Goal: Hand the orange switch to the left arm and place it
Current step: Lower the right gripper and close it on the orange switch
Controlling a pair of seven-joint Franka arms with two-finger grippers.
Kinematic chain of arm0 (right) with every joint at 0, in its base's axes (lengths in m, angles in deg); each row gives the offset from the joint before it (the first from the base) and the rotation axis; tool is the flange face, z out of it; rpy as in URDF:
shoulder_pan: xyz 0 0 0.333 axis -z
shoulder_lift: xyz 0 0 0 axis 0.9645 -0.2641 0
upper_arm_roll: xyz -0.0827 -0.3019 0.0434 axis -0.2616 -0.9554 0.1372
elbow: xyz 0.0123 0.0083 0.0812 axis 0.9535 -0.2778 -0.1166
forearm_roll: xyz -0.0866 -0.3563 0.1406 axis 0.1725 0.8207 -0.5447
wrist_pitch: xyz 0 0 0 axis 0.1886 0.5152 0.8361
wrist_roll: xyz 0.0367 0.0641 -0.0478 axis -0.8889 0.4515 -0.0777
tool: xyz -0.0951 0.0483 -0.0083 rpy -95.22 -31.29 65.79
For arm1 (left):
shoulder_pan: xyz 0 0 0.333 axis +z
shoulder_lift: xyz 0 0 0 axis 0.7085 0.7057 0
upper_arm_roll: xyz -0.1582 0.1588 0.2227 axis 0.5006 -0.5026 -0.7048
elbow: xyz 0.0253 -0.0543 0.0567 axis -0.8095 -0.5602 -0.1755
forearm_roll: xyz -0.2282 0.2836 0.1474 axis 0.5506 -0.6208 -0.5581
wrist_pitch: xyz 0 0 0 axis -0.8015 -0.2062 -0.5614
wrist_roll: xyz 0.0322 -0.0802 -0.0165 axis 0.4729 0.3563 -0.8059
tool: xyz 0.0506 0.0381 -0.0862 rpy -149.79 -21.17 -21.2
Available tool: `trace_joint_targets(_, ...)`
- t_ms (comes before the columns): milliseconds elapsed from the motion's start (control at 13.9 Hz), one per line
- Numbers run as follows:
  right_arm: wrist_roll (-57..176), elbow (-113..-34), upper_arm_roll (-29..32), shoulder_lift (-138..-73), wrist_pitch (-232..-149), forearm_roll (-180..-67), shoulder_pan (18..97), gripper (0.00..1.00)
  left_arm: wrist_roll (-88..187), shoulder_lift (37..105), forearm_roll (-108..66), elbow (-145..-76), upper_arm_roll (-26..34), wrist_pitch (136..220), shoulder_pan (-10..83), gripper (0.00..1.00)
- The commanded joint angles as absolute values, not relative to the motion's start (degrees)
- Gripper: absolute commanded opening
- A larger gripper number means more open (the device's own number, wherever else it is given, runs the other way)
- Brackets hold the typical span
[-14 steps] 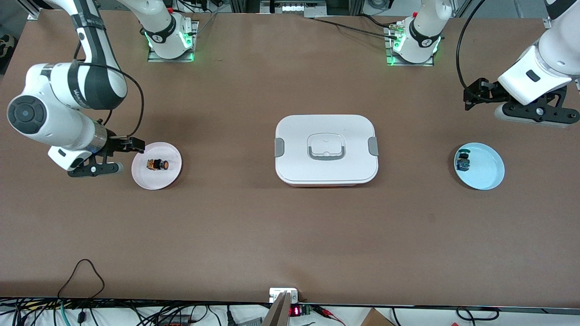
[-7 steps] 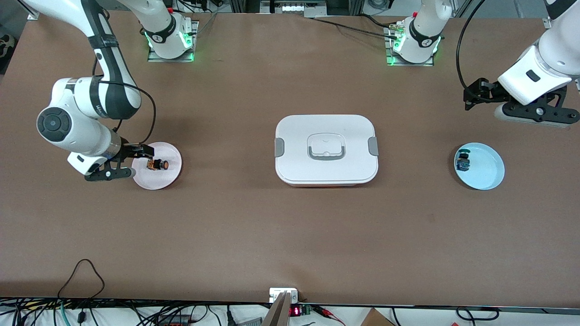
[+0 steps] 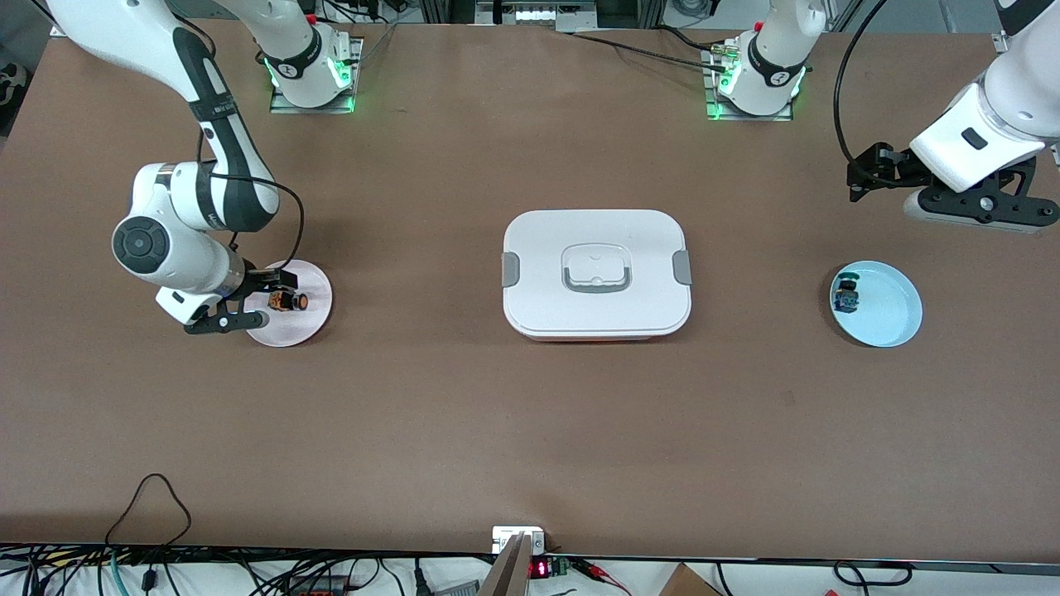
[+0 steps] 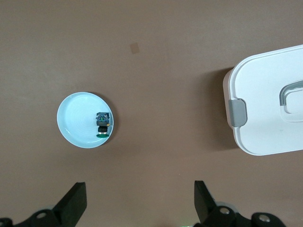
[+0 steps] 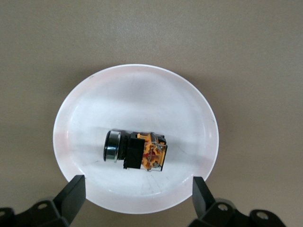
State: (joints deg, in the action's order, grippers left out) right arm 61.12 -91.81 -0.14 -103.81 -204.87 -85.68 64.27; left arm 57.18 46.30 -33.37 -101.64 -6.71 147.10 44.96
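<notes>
A pink plate (image 3: 310, 319) sits toward the right arm's end of the table (image 3: 530, 430), a light blue plate (image 3: 890, 319) holding a blue-and-teal switch (image 3: 845, 295) toward the left arm's end.

You are running two white arms (image 3: 178, 240) with black joint bands. Their round bases (image 3: 310, 62) glow green at the rim and sit on metal plates. A thin black cable (image 3: 286, 215) loops along each forearm to black two-finger grippers (image 3: 248, 306) with round bolt holes.

A brown table (image 3: 464, 414) fills the scene, with tangled cables (image 3: 248, 575) along its near edge
</notes>
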Motion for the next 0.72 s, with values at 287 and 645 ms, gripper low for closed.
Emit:
trace_joint_targets(287, 61.2, -92.5, 0.0, -107.6, -208.9, -89.2, 64.4, 1.0, 58.2, 47.0, -32.5, -99.9, -6.7, 146.2, 45.3, 1.0)
trace_joint_targets(645, 60.8, -92.5, 0.0, -110.1, -212.1, -90.7, 64.1, 1.0, 58.2, 47.0, -32.5, -99.9, -6.7, 146.2, 45.3, 1.0)
